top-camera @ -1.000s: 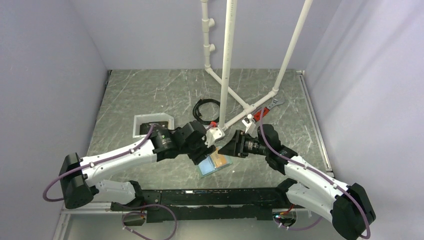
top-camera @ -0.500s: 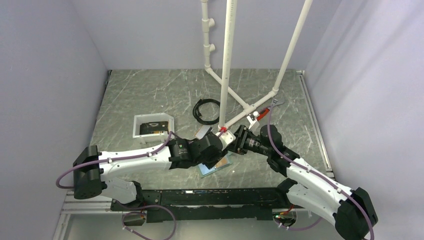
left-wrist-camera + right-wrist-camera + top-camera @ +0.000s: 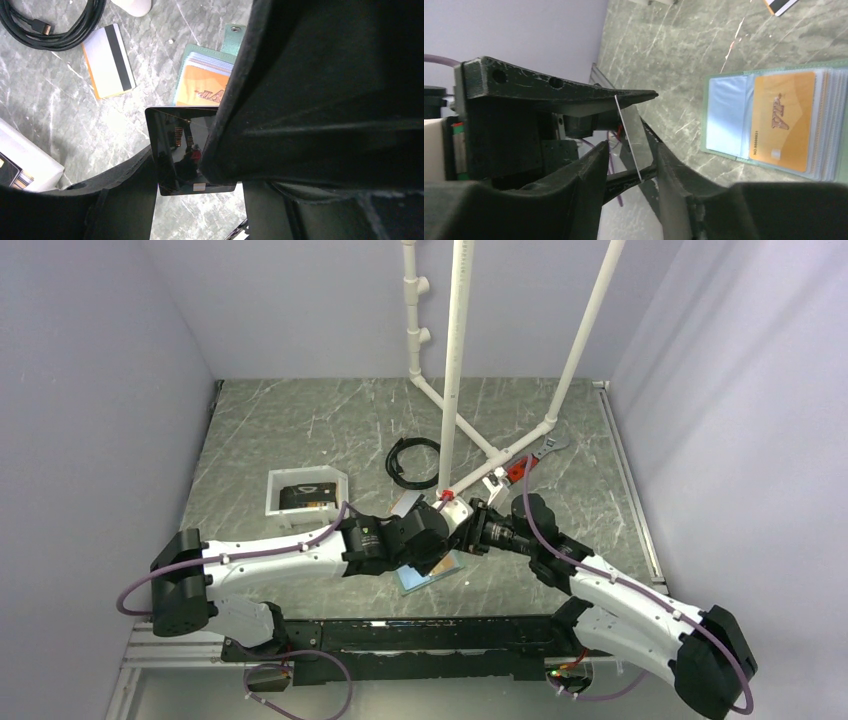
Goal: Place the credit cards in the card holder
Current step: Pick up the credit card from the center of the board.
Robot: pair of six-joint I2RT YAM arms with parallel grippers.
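Now black card point(image 3: 180, 150) clamped between left jaws; right jaws astride.

Table point(image 3: 300, 420): dark grey-green marbled top with pale veins, closed in by pale lilac walls point(image 3: 100, 390) on 3 sides.

White pipe frame point(image 3: 457, 340): 3 uprights stand on the far half of the table. The left one carries 2 short side stubs. Base pipes lie flat on the surface and meet at an angle.

Red clip point(image 3: 516, 471): fixed on the left arm's wrist.

Black cable point(image 3: 392, 462): coiled in 1 loop, lying flat just beside the foot of the middle upright.

White tray point(image 3: 276, 483): rectangular, raised rim, left of the cable and apart from it.

Black rail point(image 3: 420, 632): runs along the near edge.
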